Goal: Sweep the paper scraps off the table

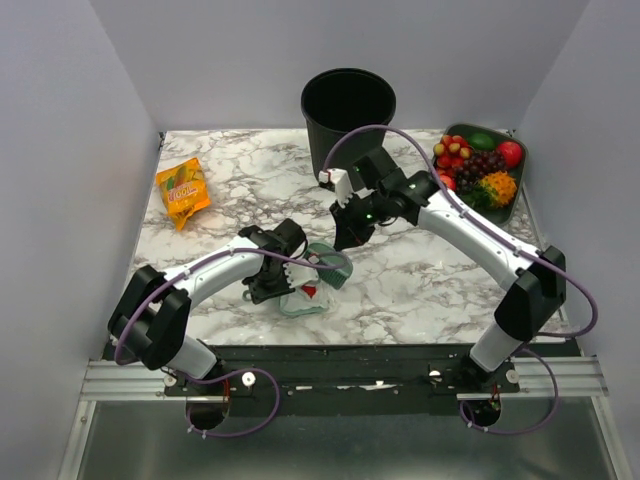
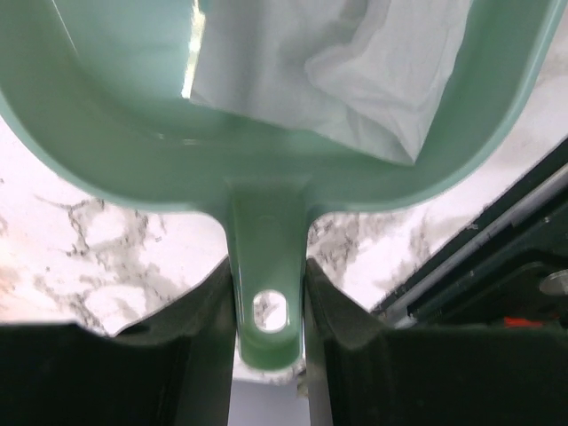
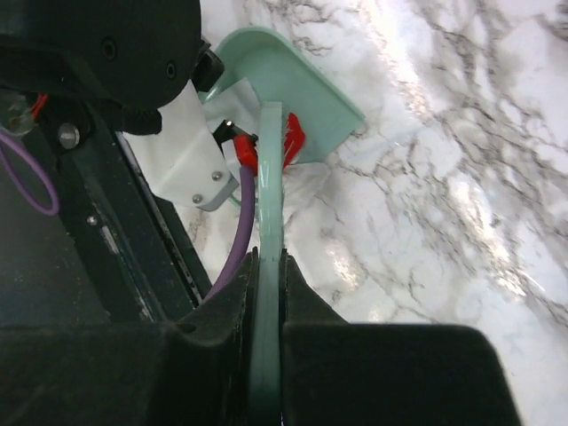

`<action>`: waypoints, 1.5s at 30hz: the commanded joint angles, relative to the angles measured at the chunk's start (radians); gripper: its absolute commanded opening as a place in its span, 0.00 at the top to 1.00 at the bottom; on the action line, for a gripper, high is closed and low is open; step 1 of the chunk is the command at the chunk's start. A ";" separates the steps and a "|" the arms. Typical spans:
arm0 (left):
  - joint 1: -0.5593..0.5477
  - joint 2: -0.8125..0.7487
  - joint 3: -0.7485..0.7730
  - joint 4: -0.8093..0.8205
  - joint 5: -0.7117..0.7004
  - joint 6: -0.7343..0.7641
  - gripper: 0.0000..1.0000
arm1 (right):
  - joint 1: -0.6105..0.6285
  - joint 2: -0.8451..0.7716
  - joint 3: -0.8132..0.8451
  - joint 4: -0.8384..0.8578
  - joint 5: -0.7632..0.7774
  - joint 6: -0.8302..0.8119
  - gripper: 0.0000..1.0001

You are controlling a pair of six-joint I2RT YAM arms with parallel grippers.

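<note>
The left gripper (image 2: 269, 297) is squeezed tight on the handle of the green pan (image 2: 133, 151). The pan is near the front edge of the table (image 1: 430, 285), a bit left of the middle. It has white paper (image 2: 337, 62) in it. The right gripper (image 3: 266, 266) is squeezed tight on a thin green tool (image 3: 269, 186) that reaches to the pan. The red scraps (image 3: 294, 139) are at the pan, right beside the tool. A black bin (image 1: 348, 105) stands at the back edge.
</note>
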 commanded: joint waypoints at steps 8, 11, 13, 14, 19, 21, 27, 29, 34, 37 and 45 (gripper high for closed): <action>-0.005 -0.015 -0.004 -0.023 0.006 0.003 1.00 | 0.004 -0.081 -0.112 0.044 0.536 0.118 0.99; -0.005 -0.017 -0.005 -0.029 -0.001 0.010 1.00 | 0.004 -0.039 -0.138 0.021 0.478 0.197 0.99; -0.007 -0.015 -0.004 -0.032 -0.012 0.015 1.00 | 0.019 -0.019 -0.146 0.010 0.417 0.241 0.99; -0.005 -0.009 0.001 -0.033 -0.017 0.015 1.00 | 0.031 -0.002 -0.146 0.010 0.406 0.243 0.99; -0.005 0.003 0.015 -0.040 -0.041 0.037 1.00 | 0.094 0.043 -0.111 0.051 0.297 0.304 0.99; -0.005 0.014 0.025 -0.044 -0.037 0.037 1.00 | 0.107 0.072 -0.089 0.077 0.248 0.312 0.99; -0.005 0.029 0.052 -0.043 0.001 0.020 1.00 | 0.107 0.100 0.046 0.139 0.073 0.295 0.99; -0.005 0.037 0.079 -0.050 0.028 0.000 1.00 | 0.099 0.083 0.073 0.148 0.058 0.281 0.99; -0.005 0.040 0.105 -0.038 0.078 -0.014 1.00 | 0.098 0.037 0.064 0.153 0.125 0.176 0.99; -0.005 0.029 0.096 -0.011 0.078 -0.011 1.00 | 0.099 0.017 0.047 0.157 0.185 0.149 1.00; -0.002 -0.055 -0.005 0.147 0.117 -0.034 1.00 | 0.128 0.012 0.073 0.179 0.504 -0.058 0.99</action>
